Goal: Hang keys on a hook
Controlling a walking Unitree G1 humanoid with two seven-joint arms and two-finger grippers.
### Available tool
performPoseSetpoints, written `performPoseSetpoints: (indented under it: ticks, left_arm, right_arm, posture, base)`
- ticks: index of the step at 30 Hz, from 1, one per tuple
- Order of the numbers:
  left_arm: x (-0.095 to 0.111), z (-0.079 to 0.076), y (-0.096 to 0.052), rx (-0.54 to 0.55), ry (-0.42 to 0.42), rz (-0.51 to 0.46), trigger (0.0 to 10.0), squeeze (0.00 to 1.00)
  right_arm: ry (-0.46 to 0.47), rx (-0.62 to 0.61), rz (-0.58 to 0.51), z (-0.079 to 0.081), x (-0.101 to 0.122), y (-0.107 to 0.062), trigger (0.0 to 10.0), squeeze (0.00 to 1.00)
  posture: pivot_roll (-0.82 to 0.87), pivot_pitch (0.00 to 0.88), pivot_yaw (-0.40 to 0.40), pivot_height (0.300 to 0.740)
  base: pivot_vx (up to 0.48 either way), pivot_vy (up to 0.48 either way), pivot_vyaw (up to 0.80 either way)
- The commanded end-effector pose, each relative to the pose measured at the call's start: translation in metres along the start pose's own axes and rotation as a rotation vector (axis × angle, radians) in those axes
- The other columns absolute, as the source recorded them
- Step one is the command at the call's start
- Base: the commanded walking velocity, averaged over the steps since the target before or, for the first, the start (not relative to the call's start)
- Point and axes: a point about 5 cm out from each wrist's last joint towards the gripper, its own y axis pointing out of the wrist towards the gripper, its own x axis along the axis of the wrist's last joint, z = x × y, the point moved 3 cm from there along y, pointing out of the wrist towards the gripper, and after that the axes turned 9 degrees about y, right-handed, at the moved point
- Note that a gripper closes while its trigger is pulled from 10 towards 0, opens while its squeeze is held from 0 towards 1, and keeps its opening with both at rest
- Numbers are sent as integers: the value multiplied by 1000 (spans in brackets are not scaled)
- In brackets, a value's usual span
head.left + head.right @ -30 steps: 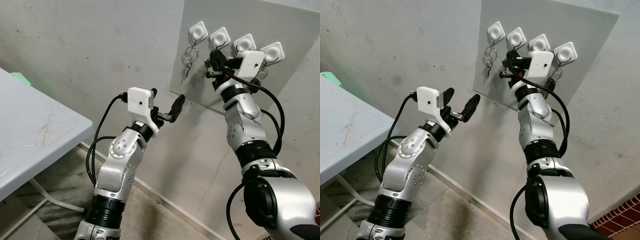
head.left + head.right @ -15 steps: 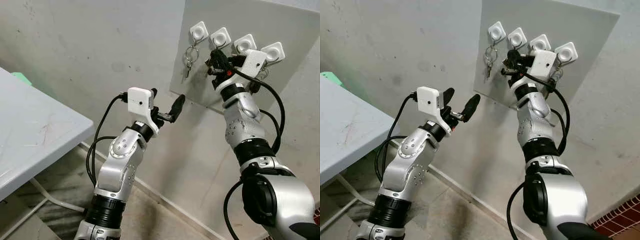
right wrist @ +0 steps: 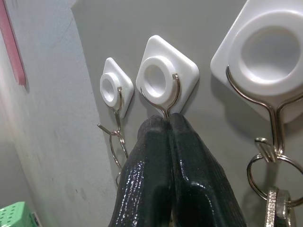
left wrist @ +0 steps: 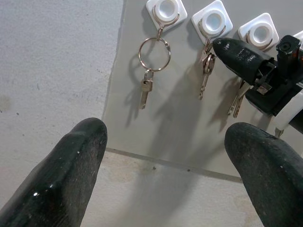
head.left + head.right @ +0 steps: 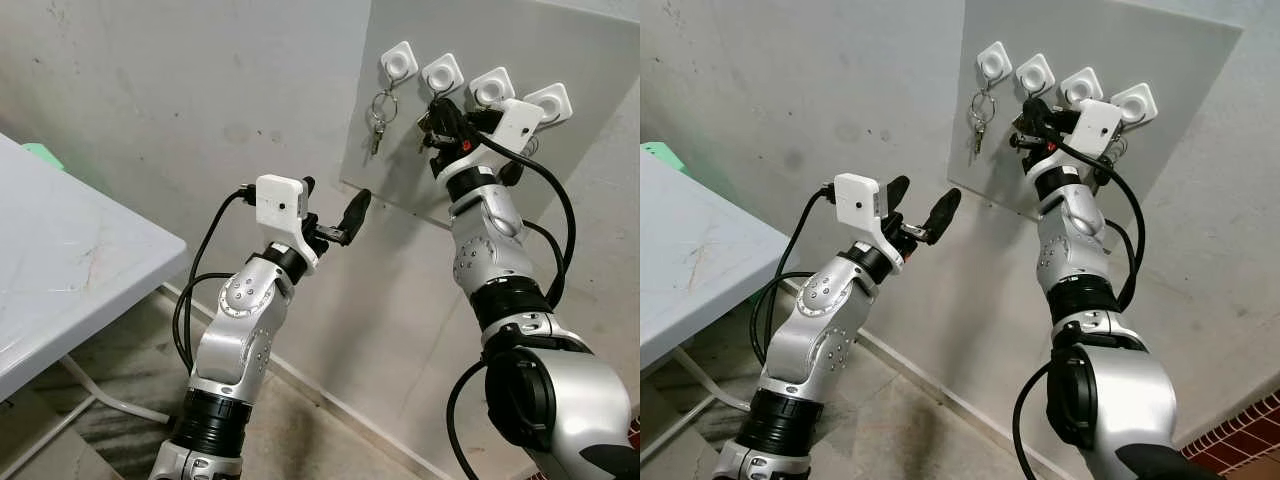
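Black right fingers (image 3: 170, 156) clenched just beneath hook (image 3: 163, 101), key (image 4: 205, 75) hanging alongside.

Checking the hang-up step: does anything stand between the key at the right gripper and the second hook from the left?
Nothing visible does. The right gripper, fingers shut, sits directly under that hook, at its wire loop, with the key hanging right at it.

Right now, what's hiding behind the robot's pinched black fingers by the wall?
Behind the right gripper a wire hook hangs from a white holder. The hook's bottom end is covered.
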Motion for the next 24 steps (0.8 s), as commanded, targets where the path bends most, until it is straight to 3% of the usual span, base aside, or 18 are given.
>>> performPoseSetpoints:
  ticks: [1, 2, 3, 17, 22, 23, 24]
  left_arm:
    - [4, -6, 1, -17, 5, -12, 10000, 0]
    - [4, -6, 1, -16, 6, -12, 10000, 0]
    - [4, -6, 1, -15, 6, -12, 10000, 0]
    - [4, -3, 0, 6, 7, -13, 10000, 0]
    - [-5, 8, -4, 59, 8, 8, 10000, 0]
    - [-14, 15, -8, 92, 21, 34, 10000, 0]
    - [-20, 19, -11, 111, 23, 54, 10000, 0]
  right_arm:
    - [29, -37, 9, -8, -3, -4, 10000, 0]
    - [38, -35, 14, -8, -5, -5, 10000, 0]
    - [41, -39, 19, -8, -7, -6, 10000, 1000]
    - [55, -42, 45, -10, -22, -17, 10000, 1000]
    - [-13, -28, 73, -13, -34, -32, 10000, 1000]
    - [-35, -44, 93, -19, -42, -42, 10000, 741]
    - [-45, -54, 107, -22, -47, -48, 10000, 0]
  posture:
    - [17, 44, -64, 740]
    - [17, 44, -64, 740]
    - [19, 43, -66, 740]
    - [22, 29, -71, 740]
    - [27, 19, -73, 740]
    - [29, 17, -74, 740]
    - [29, 16, -73, 740]
  base:
    - [0, 0, 0]
    - [0, 0, 0]
    - [0, 0, 0]
    - [0, 0, 0]
    - [0, 0, 0]
    - [0, 0, 0]
    - [0, 0, 0]
